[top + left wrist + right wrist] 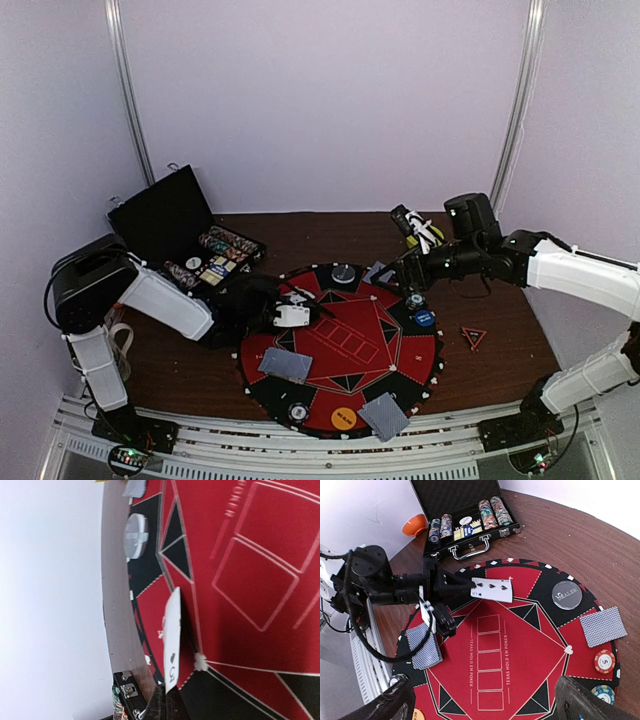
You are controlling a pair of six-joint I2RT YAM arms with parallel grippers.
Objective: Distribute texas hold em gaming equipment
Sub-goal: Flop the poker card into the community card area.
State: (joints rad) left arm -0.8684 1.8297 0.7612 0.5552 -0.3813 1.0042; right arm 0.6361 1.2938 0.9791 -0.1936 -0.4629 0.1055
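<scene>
My left gripper (287, 308) is shut on a white-faced playing card (492, 590), held above the upper left of the round red-and-black mat (365, 345). The card shows nearly edge-on in the left wrist view (171, 640), pinched between the dark fingers (159, 706). My right gripper (485, 696) is open and empty, hovering above the mat's far right side (405, 270). Grey-blue card piles lie on the mat at the left (285, 363), front (384, 415) and back (378, 272). Chip stacks (415, 299) (298, 411), a blue button (425, 319) and an orange button (343, 418) sit on the rim.
An open black case (190, 235) with chip rows stands at the back left. A clear dealer disc (566, 595) lies on the mat's far edge. A red triangle (473, 337) lies right of the mat. An orange bowl (414, 525) sits on the near side of the case.
</scene>
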